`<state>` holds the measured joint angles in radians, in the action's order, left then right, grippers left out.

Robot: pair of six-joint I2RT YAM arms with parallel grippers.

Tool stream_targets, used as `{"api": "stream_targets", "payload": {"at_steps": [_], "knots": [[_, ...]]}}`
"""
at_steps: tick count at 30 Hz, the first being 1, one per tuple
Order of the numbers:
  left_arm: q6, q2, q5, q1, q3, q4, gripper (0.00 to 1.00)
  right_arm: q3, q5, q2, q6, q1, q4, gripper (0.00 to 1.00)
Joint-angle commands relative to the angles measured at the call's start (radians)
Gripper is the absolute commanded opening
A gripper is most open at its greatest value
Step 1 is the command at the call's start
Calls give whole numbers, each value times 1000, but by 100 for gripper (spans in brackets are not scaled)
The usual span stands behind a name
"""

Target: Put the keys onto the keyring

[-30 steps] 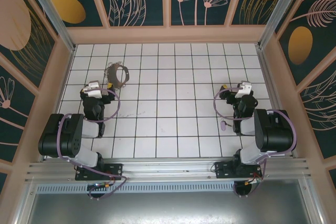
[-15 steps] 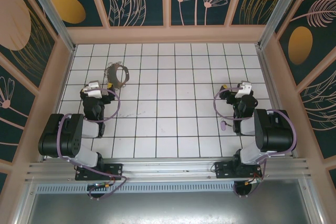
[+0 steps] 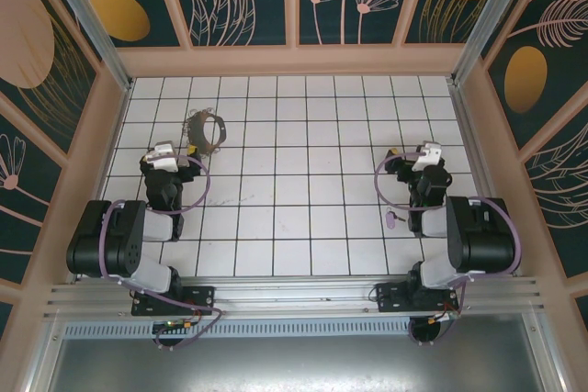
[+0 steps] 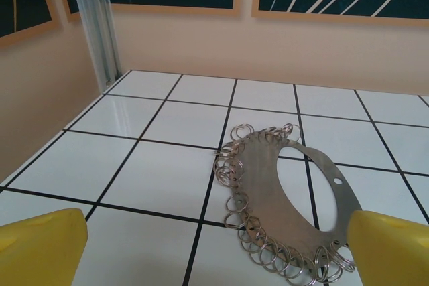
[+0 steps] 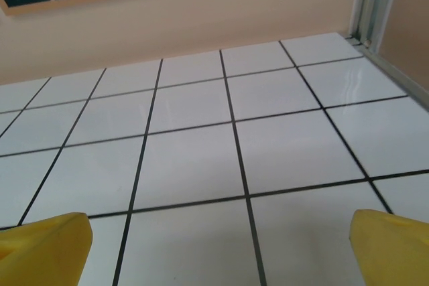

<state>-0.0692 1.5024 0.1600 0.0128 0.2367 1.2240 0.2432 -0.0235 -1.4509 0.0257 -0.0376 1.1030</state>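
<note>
**Keyring** [image 4: 315, 213]. One present. It is a flat grey metal plate with a crescent-like outline, pierced by one large oval opening and one small round hole near its right end. Small wire split rings hang in an overlapping row along its outer edge, too crowded to count exactly. The plate lies flat in the far left part of the white tiled floor [image 3: 303, 135].

**Key** [image 3: 392, 218]. One seen. It is tiny and pale pink, with a rounded head and a short stem, and finer detail is too small to make out. It lies on the near right part of the floor, just beside the right arm [image 3: 478, 231] and well apart from the keyring on the opposite side of the floor.

**Arms and grippers.** There are two arms, with the left arm [image 3: 110, 245] over the floor's near left part. Each arm carries one gripper, and each gripper has two yellow fingertips.

- **Left gripper** [image 4: 214, 259]: the jaws are spread wide and hold nothing, with its fingertips [image 4: 41, 246] at opposite lower corners of the wrist view. The keyring lies on the floor ahead of it. The plate's near right end passes behind the right-hand fingertip, and contact cannot be judged.
- **Right gripper** [image 5: 218, 249]: the jaws are likewise spread wide and hold nothing. Bare floor tiles lie between its fingertips [image 5: 43, 246].
</note>
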Motion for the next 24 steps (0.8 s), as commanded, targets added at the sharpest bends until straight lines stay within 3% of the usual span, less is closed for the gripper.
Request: {"api": "stream_targets", "payload": {"at_steps": [1, 10, 13, 16, 20, 24], "knots": [[-20, -50, 15, -3, 42, -81, 99, 50, 49, 83, 21, -5, -102, 99], [-34, -140, 0, -4, 160, -361, 99, 199, 98, 199, 164, -11, -431, 99], [-66, -154, -27, -4, 226, -470, 99, 292, 49, 195, 227, -18, -580, 99], [-117, -148, -54, -4, 323, -608, 98, 345, -115, 175, 273, -39, -629, 99], [-179, -78, -132, -2, 521, -868, 99, 418, -137, 121, 343, -34, -703, 99], [-226, -9, -214, -2, 655, -988, 99, 414, -154, 107, 391, -14, -706, 99]]}}
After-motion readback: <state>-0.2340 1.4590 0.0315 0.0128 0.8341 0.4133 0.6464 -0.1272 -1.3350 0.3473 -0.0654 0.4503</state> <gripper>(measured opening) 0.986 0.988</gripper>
